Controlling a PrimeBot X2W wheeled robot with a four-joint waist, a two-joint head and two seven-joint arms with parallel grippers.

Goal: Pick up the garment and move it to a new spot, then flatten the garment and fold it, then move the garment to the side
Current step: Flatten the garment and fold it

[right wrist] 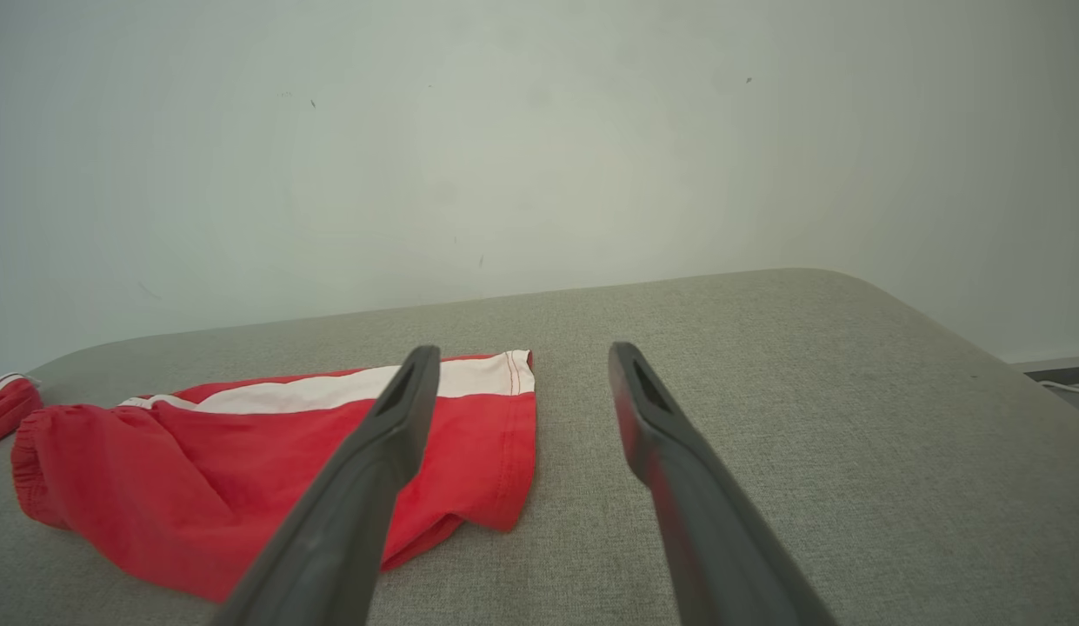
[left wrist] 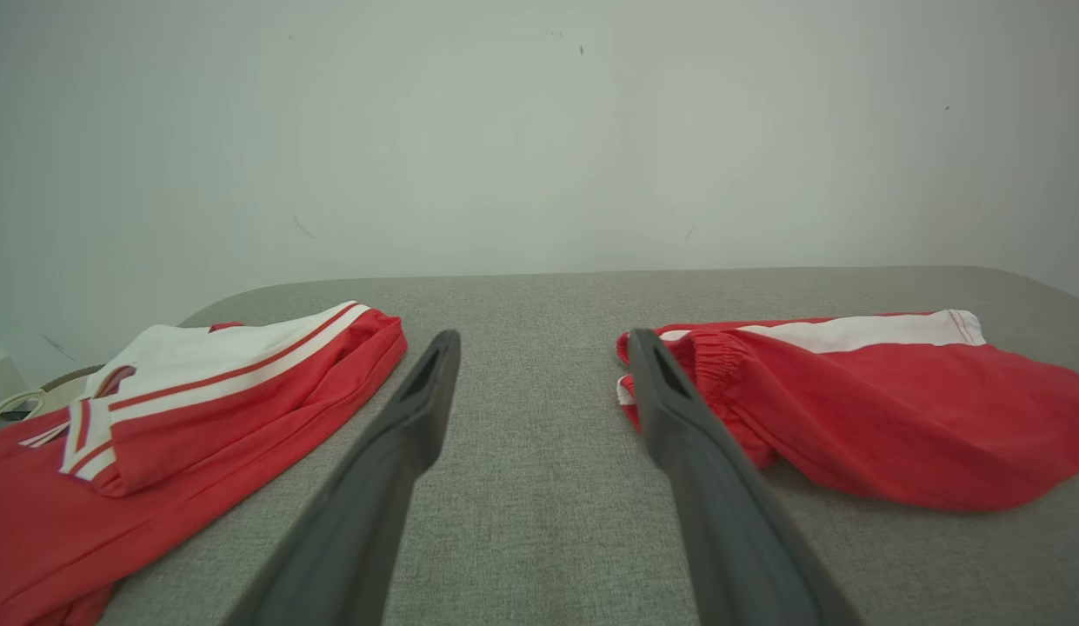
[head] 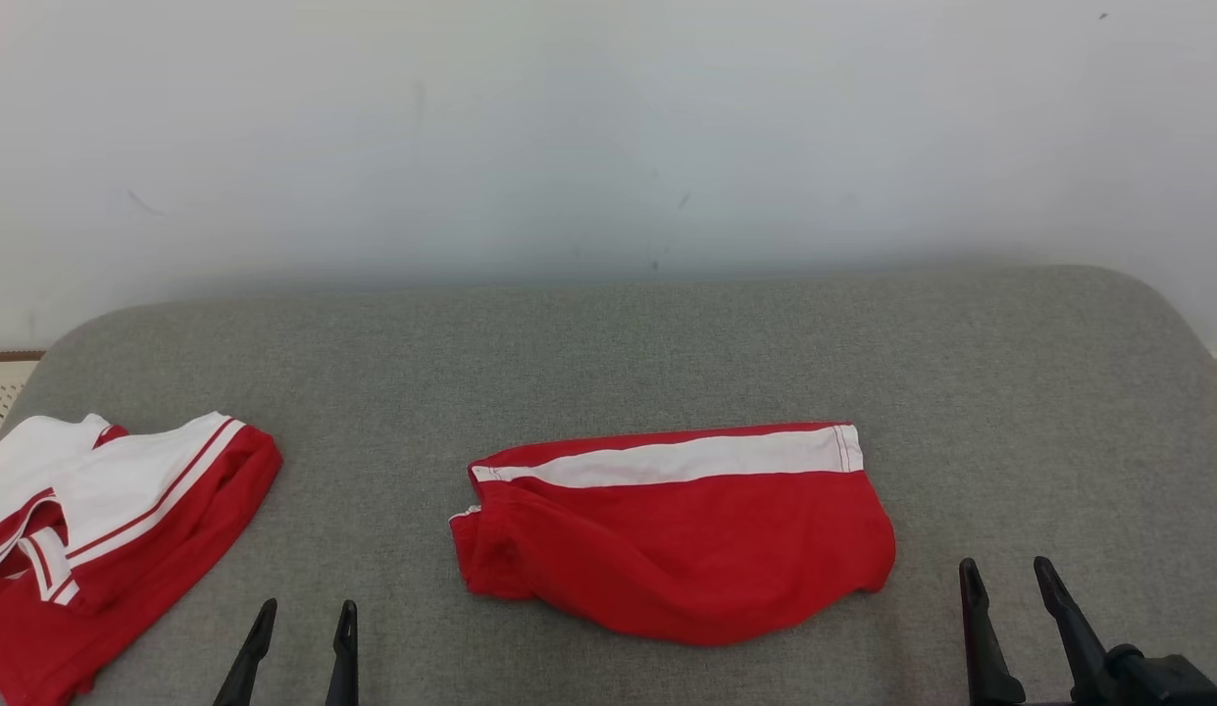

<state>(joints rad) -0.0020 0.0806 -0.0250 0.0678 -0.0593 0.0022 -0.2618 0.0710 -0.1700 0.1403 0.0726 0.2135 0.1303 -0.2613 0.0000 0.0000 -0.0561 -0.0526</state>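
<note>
- Red shorts [head: 682,534] with a white side stripe lie at the middle of a grey, cloth-covered tabletop [head: 667,343], a little toward 6 o'clock in the head view.
- The stripe runs along the 12 o'clock edge. The gathered waistband faces 9 o'clock and the leg hem faces 3 o'clock. The 6 o'clock edge bulges in a loose, rumpled curve.
- A red-and-white garment [head: 108,529] lies at 8 o'clock, well apart from the shorts and running off the frame. It looks to be a shirt, though its folds and the cut-off view make that hard to confirm.
- The left claw [head: 308,608] sits at 7 o'clock with its fingers spread wide and nothing between them. It points toward 12 o'clock over the bare strip between the two pieces of clothing and touches neither.
- The right claw [head: 1006,566] sits at 5 o'clock, just as wide and just as empty. It is just beside the shorts' 4 o'clock corner but clear of the cloth.
- A pale wall [head: 608,127], flecked with a few dark marks, rises behind the tabletop at 12 o'clock.
</note>
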